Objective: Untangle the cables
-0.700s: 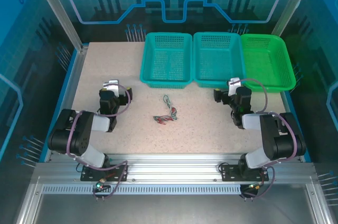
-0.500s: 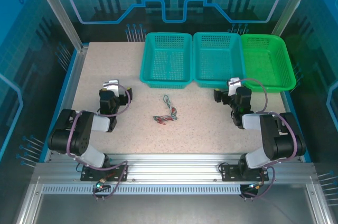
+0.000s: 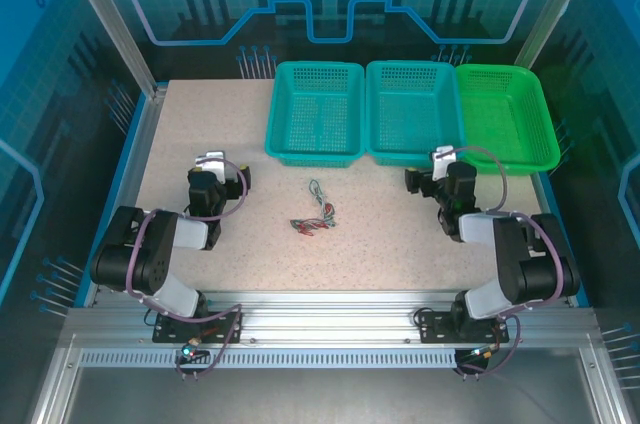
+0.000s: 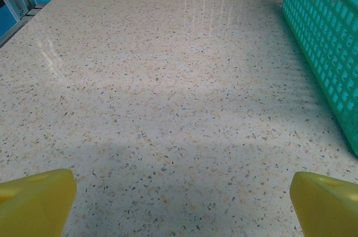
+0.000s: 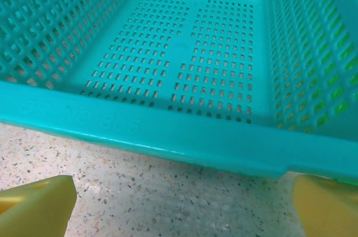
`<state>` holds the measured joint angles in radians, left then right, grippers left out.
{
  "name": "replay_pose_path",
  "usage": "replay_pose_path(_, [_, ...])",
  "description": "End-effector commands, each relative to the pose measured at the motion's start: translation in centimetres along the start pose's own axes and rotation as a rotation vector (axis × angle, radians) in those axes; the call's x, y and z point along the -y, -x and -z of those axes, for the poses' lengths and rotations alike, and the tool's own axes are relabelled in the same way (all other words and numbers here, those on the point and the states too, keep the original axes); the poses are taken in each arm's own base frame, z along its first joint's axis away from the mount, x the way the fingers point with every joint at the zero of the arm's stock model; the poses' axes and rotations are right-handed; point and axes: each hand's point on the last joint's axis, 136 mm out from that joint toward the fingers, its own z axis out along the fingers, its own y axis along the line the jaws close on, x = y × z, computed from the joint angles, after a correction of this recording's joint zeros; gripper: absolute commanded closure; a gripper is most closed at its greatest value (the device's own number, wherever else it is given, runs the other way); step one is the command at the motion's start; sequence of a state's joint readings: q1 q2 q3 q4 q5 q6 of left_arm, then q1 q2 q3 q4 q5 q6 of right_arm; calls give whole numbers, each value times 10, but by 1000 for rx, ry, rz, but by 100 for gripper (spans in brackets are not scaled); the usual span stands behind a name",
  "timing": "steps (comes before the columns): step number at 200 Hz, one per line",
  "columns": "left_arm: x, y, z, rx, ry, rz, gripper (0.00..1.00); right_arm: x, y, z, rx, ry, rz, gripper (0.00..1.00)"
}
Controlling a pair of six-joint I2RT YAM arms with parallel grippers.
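No untangling done yet! The cables (image 3: 316, 212) sit in one small red, whitish and green knot near the middle of the desk (image 3: 190, 124), in front of the left teal basket (image 3: 315, 114). The left jaws and right jaws both gape wide, empty, well clear of the knot. The overhead view catches that tangle, the left wrist view sees bare desk, and the right wrist view looks into the middle teal basket (image 5: 168, 136).
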<state>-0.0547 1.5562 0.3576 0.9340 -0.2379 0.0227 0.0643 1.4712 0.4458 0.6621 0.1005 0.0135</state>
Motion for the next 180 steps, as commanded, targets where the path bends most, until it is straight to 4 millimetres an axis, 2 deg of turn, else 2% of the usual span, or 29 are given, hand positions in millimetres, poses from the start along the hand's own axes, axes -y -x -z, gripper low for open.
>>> replay_pose_path(1, [-12,23,8,50,52,51,1,14,25,18,38,-50,-47,0])
replay_pose_path(26, [-26,50,36,45,121,116,1,19,38,52,-43,-59,-198,0])
replay_pose_path(35, [-26,61,48,25,116,152,1,18,48,68,-71,-52,-287,0])
replay_pose_path(58, [-18,72,73,-114,89,358,1,-10,73,109,-107,87,-461,0])
replay_pose_path(85, [35,68,95,-343,-30,471,1,-52,79,146,-211,228,-488,0])
replay_pose_path(107, [95,64,106,-447,-144,510,2,-89,67,165,-352,360,-480,0])
replay_pose_path(121, [127,54,108,-537,-181,562,9,-109,56,174,-430,422,-473,0])
replay_pose_path(151, [194,41,100,-602,-269,552,25,-122,32,183,-513,410,-468,0])
replay_pose_path(163, [210,32,91,-627,-273,547,30,-123,29,186,-518,405,-453,0])
replay_pose_path(180, [221,17,75,-665,-246,535,35,-121,30,190,-520,395,-436,0])
